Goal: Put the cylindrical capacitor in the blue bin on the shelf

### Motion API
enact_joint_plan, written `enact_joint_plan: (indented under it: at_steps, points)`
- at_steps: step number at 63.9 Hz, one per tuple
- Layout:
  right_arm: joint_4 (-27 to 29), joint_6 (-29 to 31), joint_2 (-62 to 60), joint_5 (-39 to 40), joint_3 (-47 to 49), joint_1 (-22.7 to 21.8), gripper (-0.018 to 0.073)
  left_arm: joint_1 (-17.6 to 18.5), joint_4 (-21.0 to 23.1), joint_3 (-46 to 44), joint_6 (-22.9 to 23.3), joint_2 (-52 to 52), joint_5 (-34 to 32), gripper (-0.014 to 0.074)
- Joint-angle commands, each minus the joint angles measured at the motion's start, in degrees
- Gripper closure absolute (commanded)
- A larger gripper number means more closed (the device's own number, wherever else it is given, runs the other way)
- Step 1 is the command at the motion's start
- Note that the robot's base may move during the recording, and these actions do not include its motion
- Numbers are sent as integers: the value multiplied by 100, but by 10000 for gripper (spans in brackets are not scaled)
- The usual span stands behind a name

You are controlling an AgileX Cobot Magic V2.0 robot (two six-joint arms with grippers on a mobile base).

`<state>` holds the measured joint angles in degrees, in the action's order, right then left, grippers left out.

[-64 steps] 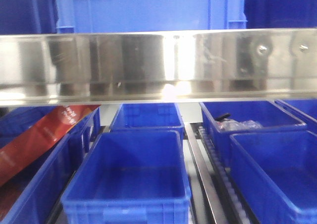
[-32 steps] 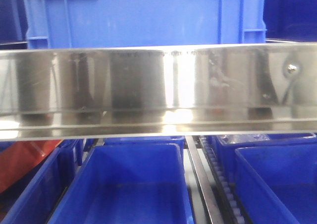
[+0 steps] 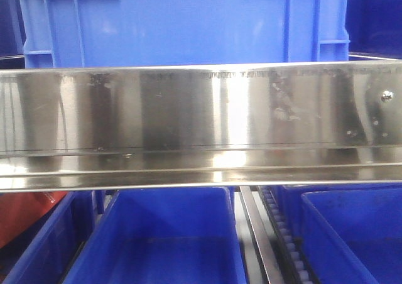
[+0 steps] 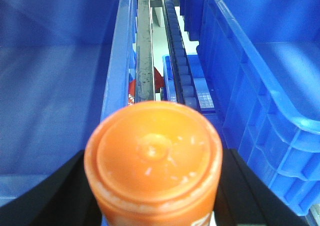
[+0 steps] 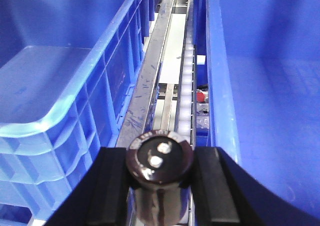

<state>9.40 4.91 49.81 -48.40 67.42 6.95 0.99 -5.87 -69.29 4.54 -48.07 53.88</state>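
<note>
My right gripper (image 5: 161,186) is shut on the cylindrical capacitor (image 5: 159,158), a dark brown can with two silver terminals on its top. It hangs above the gap between two blue bins. My left gripper (image 4: 152,195) is shut on a stubby orange cylinder (image 4: 152,156), with a black finger (image 4: 47,198) on each side of it. It too hangs over a gap between bins. The shelf's shiny steel front rail (image 3: 201,127) crosses the front view. A large blue bin (image 3: 182,26) stands on the tier above it. Neither gripper shows in the front view.
Below the rail stand open blue bins, one at centre (image 3: 169,234) and one at right (image 3: 352,234). A red object (image 3: 25,215) lies at lower left. A roller track (image 5: 187,81) and a steel rail (image 5: 150,86) run between the bins. High bin walls flank both grippers (image 4: 260,76) (image 5: 55,81).
The front view has risen. The steel rail sits lower in the frame, more of the upper bin shows, and the rear lower bins have slipped behind the rail.
</note>
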Motion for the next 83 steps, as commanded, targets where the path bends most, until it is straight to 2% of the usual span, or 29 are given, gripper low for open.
enact_joint_plan:
  at_steps: [1, 29, 43, 47, 58, 75, 80, 83]
  points:
    - [-36, 8, -31, 126, 58, 14, 721, 27, 11, -43, 1, 16, -89, 708]
    - [-36, 8, -31, 126, 58, 14, 721, 27, 11, -43, 1, 16, -101, 708]
    - [-36, 8, -31, 126, 58, 14, 721, 27, -11, -43, 1, 16, -1206, 708]
    - [-36, 8, -31, 126, 58, 14, 721, 27, -11, -43, 1, 16, -1315, 708]
    - [-4, 8, -31, 140, 58, 14, 721, 27, 263, -43, 1, 27, -1282, 708]
    - [165, 8, -31, 140, 58, 14, 721, 27, 293, -52, 1, 27, -1305, 708]
    - [242, 8, -31, 140, 58, 14, 721, 27, 543, -151, -9, 27, -1361, 708]
    - [245, 8, -31, 151, 58, 14, 721, 27, 769, -259, -201, -77, -1371, 708]
